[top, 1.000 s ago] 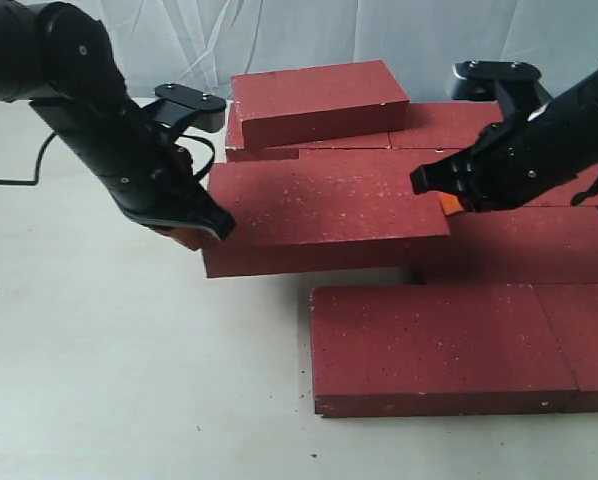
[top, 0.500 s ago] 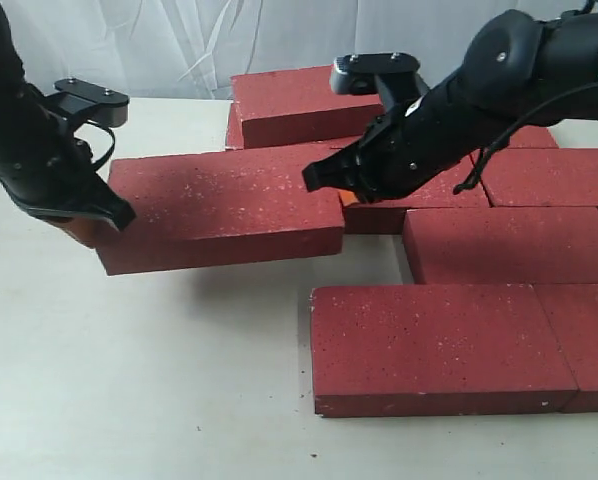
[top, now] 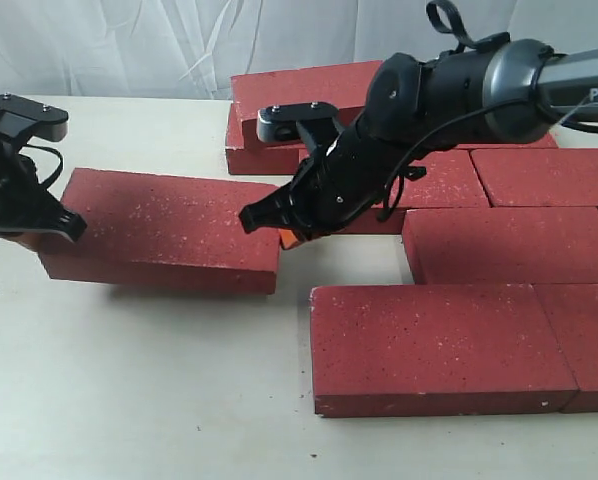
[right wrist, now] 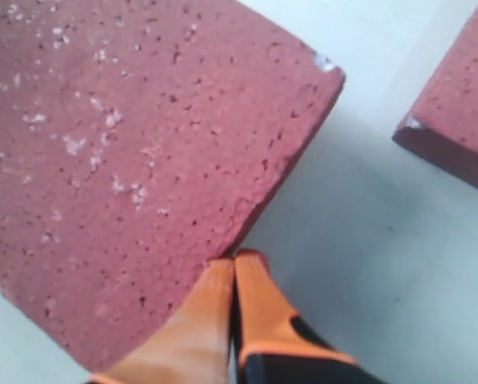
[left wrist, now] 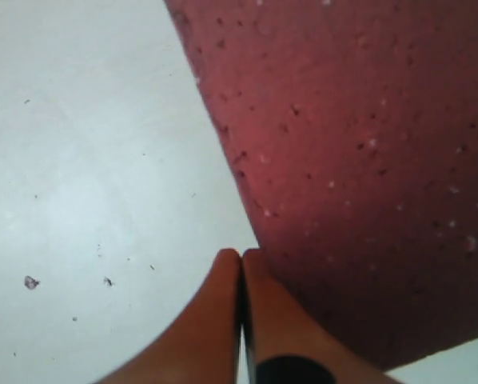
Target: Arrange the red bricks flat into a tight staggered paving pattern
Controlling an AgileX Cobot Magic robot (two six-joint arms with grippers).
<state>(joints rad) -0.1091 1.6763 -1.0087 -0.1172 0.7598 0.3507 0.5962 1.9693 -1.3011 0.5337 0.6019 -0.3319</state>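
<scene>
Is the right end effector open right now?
No, the right end effector has both orange fingers pressed together at the edge of a red brick.

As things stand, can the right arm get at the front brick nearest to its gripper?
Probably yes. The front brick lies bare on top, and the right gripper, shut at the end of the loose brick, is close by with only bare table between.

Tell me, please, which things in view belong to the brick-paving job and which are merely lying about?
Belonging to the job:
- loose brick
- laid bricks on the right
- stacked brick at the back
- left gripper and right gripper, both shut, one at each end of the loose brick

Merely there:
- white table
- white curtain behind
</scene>
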